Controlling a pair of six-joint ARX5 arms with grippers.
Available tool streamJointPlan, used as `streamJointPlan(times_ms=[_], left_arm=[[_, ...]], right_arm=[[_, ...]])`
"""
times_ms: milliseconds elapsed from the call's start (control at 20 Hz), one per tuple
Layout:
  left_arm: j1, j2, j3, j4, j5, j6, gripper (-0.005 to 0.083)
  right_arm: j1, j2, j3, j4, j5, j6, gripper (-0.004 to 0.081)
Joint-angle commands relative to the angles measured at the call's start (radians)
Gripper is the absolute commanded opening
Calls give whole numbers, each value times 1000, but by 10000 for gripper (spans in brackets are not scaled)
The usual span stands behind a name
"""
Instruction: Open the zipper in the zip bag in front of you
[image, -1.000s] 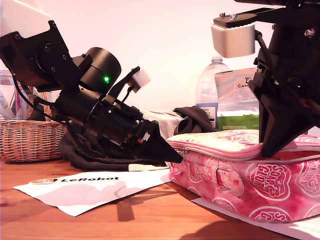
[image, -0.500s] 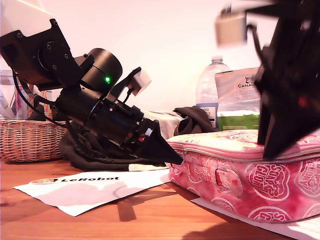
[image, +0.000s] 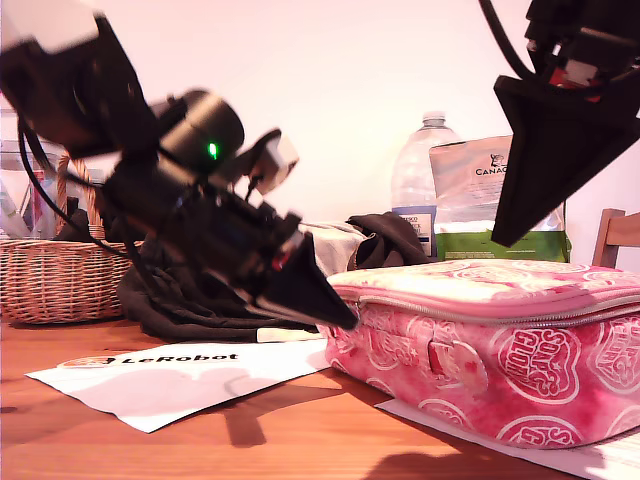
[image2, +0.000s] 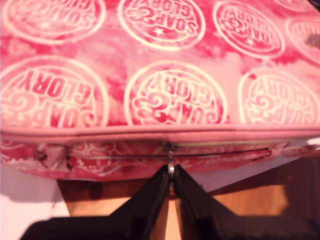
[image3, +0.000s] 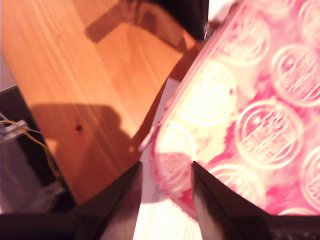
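Note:
The pink zip bag (image: 500, 350) with white round logos lies on the wooden table at the exterior view's right. Its zipper (image: 480, 312) runs just under the top panel. My first gripper (image: 340, 318) reaches in from the exterior view's left to the bag's near end. In the first wrist view that gripper (image2: 171, 175) is shut on the small metal pull of the zipper (image2: 220, 144), and a thin dark line runs across the bag's side below the closed teeth. My second gripper (image: 505, 235) hangs open above the bag, clear of it; its wrist view shows the gripper (image3: 165, 192) over a corner of the bag (image3: 250, 125).
A wicker basket (image: 55, 280) and black cloth (image: 180, 305) sit behind the first arm. A white LeRobot sheet (image: 180, 375) lies on the table. A water bottle (image: 425, 170) and a green-and-silver pouch (image: 470, 190) stand behind the bag. White paper (image: 450, 425) lies under it.
My second gripper has lifted off the bag's top and now hangs above it. The first arm has moved, blurred, still at the zipper end, and the bag has slid slightly toward the exterior view's left.

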Motion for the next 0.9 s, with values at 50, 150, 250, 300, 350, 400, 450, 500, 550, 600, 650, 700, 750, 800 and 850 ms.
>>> streamJointPlan(times_ms=[50, 150, 250, 300, 350, 400, 450, 500, 550, 600, 650, 700, 750, 800, 850], left_arm=[[3, -60, -19, -84, -36, -44, -22], [-1, -89, -19, -153, -68, -73, -22], [-3, -112, -19, -216, -70, -110, -22], [-9, -121, -19, -251, -66, -128, -22], [-21, -131, -19, -285, -66, -132, -22], [-32, -138, -19, -308, -68, -134, -22], [-43, -144, -19, -322, -75, -149, -22], [-55, -145, -19, -331, -87, -150, -22], [-67, -146, -19, -335, -99, -151, -22], [-77, -146, -19, -336, -111, -156, -22], [-87, -146, -19, -336, -113, -156, -22], [-96, -146, -19, -335, -112, -156, -22], [-105, -146, -19, -336, -112, -158, -22], [-112, -147, -19, -343, -112, -164, -22], [-116, -148, -19, -348, -112, -167, -22]], right_arm=[[5, 7, -10, -5, -4, 35, 272], [5, 7, -10, -3, -5, 64, 272], [5, 6, -10, -4, -5, 86, 273], [5, 6, -10, -6, -5, 86, 273], [5, 6, -10, -17, -5, 82, 273], [5, 6, -10, -40, -11, 82, 272], [5, 6, -10, -80, -24, 82, 272], [5, 6, -10, -129, -49, 82, 267], [5, 6, -10, -176, -80, 83, 262], [5, 5, -10, -223, -117, 90, 258], [5, 4, -10, -258, -150, 103, 232], [5, 4, -10, -274, -157, 113, 177], [4, 5, -10, -266, -148, 113, 133], [0, 6, -10, -246, -137, 112, 108], [-10, 13, -11, -221, -124, 109, 97]])
